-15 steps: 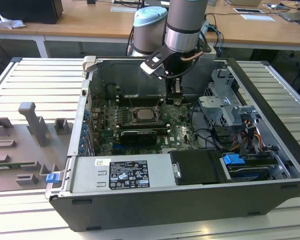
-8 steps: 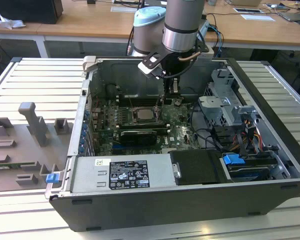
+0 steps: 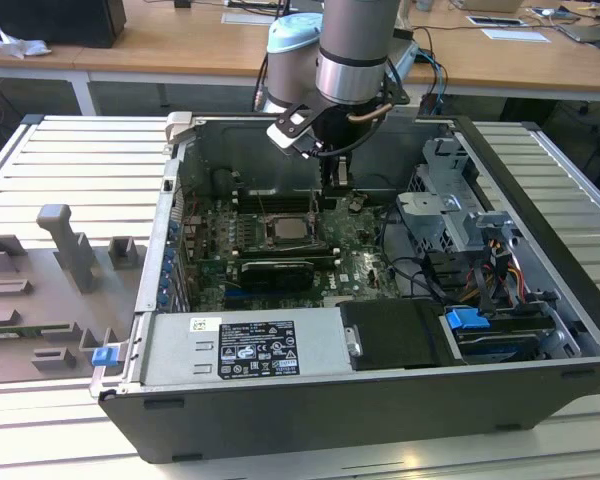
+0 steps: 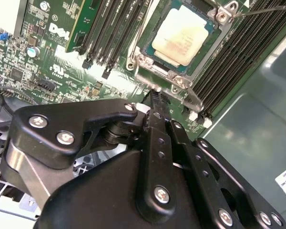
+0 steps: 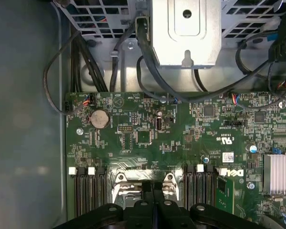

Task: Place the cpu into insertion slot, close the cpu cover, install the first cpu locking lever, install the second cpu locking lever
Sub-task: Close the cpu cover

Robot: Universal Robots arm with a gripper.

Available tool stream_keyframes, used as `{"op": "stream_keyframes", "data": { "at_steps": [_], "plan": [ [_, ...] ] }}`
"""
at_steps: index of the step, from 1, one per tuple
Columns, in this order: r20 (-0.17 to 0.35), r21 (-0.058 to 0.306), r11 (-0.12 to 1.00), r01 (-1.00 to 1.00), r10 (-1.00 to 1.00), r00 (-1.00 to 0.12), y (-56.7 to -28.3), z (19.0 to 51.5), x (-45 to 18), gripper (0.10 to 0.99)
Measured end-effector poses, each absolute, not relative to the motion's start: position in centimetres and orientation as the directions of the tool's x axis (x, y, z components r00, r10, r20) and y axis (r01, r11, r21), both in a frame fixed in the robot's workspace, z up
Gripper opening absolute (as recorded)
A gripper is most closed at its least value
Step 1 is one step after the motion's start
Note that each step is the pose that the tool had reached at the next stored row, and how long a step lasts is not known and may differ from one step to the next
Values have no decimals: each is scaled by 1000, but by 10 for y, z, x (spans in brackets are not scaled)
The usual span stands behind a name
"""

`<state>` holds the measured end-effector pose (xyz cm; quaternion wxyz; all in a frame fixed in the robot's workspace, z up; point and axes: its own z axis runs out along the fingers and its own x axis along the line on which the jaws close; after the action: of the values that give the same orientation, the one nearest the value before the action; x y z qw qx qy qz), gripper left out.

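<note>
One cpu, seated flat and face up in the insertion slot. It's square, so no real long axis; its edges run parallel to the black memory slots on both sides. The cpu cover looks to be lying down flat on the chip's rim, with the pale middle showing through the cut-out. Two thin lever rods rise off the socket, unlatched; in the exterior view they stand near upright, one on each side of it. Gripper fingers are pressed together with nothing seen between them. Its tips point down at the board just beside the socket's edge; can't tell if they touch. In the first wrist view the closed tips hang over the green motherboard, between the two memory banks. Everything sits inside the open computer case, which lies on its side on a slatted metal table. The arm is above it, wrist pointing down.
</note>
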<state>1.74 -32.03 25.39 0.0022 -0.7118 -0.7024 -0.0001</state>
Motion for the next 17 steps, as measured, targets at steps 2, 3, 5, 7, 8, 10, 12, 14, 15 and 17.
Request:
{"op": "stream_keyframes", "data": {
  "at_steps": [2,3,5,7,8,10,12,14,15,17],
  "plan": [
    [3,-3,-13,1000,1000,13,-320,254,15,106],
    [3,-3,-13,1000,1000,13,-320,254,14,106],
    [3,-3,-13,1000,1000,13,-320,254,12,106],
    [3,-3,-13,1000,1000,13,-320,253,9,106],
    [3,-3,-13,1000,1000,13,-320,253,8,106],
    [3,-2,-13,1000,1000,13,-320,250,5,106],
    [3,-1,-11,1000,1000,11,-320,248,1,106],
    [3,-1,-8,1000,1000,8,-320,247,-3,106],
    [3,-1,-5,1000,1000,5,-320,247,-5,106],
    [4,-1,-1,1000,1000,1,-320,246,-9,106]
  ]
}}
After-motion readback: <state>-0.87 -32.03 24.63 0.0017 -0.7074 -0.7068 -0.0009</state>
